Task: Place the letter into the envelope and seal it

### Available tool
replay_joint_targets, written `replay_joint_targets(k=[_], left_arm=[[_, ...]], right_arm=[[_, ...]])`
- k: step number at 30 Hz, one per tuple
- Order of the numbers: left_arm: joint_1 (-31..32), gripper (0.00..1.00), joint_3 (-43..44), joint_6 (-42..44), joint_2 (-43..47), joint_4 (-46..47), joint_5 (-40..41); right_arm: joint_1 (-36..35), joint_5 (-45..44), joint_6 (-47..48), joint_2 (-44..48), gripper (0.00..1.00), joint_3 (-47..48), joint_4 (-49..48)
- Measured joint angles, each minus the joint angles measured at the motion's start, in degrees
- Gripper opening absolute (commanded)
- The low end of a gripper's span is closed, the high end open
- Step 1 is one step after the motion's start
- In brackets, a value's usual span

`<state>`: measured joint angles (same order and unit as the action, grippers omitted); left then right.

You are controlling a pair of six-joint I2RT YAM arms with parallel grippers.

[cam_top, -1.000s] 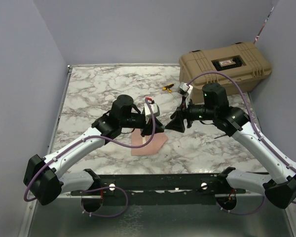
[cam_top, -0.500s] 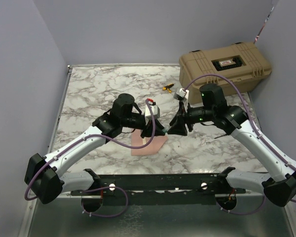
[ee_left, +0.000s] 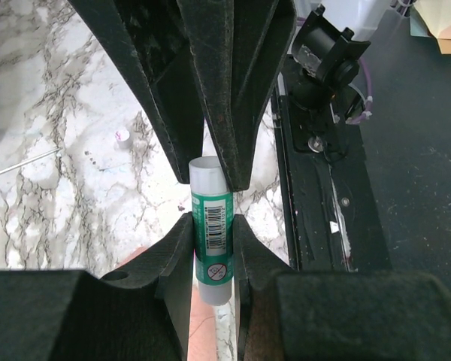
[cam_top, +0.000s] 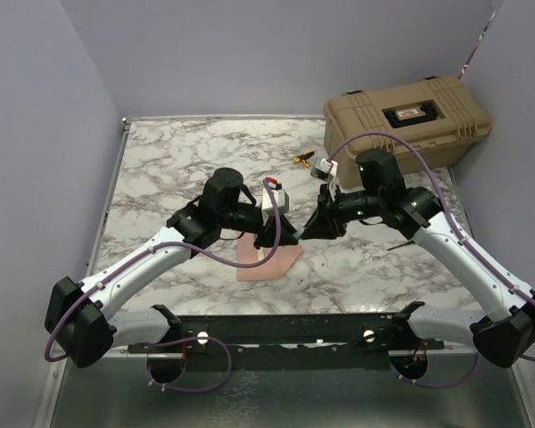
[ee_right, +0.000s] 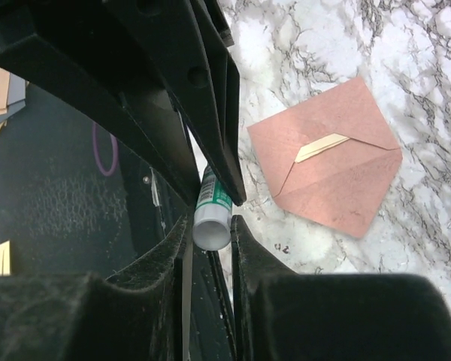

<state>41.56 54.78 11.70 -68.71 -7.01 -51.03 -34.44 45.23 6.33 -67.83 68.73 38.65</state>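
Left gripper (ee_left: 213,224): clenched on the green-labelled body of a glue stick (ee_left: 212,252), fingers pressed against both sides of the tube. Right gripper (ee_right: 210,224): closed on the white cap end of the same stick, one finger touching each side of the cap. Meet nose to nose over the middle of the marble surface (cam_top: 178,160), with the stick bridging the two, held above the marble.

Envelope (ee_right: 327,162): flat on the surface, just below and beside the joined grippers, touched by neither. Flap open, spread flat away from the body, with a narrow pale strip showing at the edge of the pocket. From overhead, partly hidden under the left gripper, the left edge, near edge and right corner in sight.

Letter: not told apart in these views. Impossible to say whether the pale strip belongs to it.

Farther back on the surface, well apart from the envelope: a small yellow-and-black object (cam_top: 303,159), too small to name. At the far right corner: a closed tan hard case (cam_top: 410,116). In the left wrist view, a tiny white-and-pink item (ee_left: 122,138) on the marble, apart from the rest.
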Motion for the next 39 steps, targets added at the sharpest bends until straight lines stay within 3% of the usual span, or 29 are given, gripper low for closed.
replay_joint_targets(k=[5,15,16,18,19,21,26,33,39], left_arm=[[-0.1,0.0,0.2,-0.1,0.0,-0.6,4.5],[0.5,0.0,-2.6,-4.0,0.3,7.4,26.1],[0.7,0.0,-3.3,-4.6,0.3,8.9,27.1],[1.1,0.0,-4.3,-5.6,0.3,11.4,28.3],[1.1,0.0,-4.5,-6.0,0.3,12.1,28.5],[1.0,0.0,-4.7,-6.8,0.3,12.9,29.0],[0.0,0.0,-7.5,-7.5,1.9,12.7,29.0],[0.1,0.0,-8.1,-7.5,3.9,12.0,20.9],[0.1,0.0,-7.4,-6.9,3.5,10.4,11.2]], right_arm=[[0.3,-2.1,-6.6,-0.6,0.01,-0.8,-3.8],[0.4,-22.0,-39.0,0.4,0.01,-8.6,-22.1],[0.2,-24.0,-42.1,0.9,0.04,-9.2,-22.6],[0.1,-27.5,-47.0,1.7,0.42,-10.0,-23.0],[0.0,-28.6,-48.8,1.9,0.54,-10.1,-22.9],[-0.1,-29.7,-50.8,2.2,0.67,-9.6,-22.2],[0.0,-29.2,-46.3,4.9,0.72,-6.8,-21.9],[0.0,-15.8,-25.4,5.9,0.72,-0.9,-16.2],[0.0,-6.5,-12.9,3.3,0.48,-0.5,-8.5]])
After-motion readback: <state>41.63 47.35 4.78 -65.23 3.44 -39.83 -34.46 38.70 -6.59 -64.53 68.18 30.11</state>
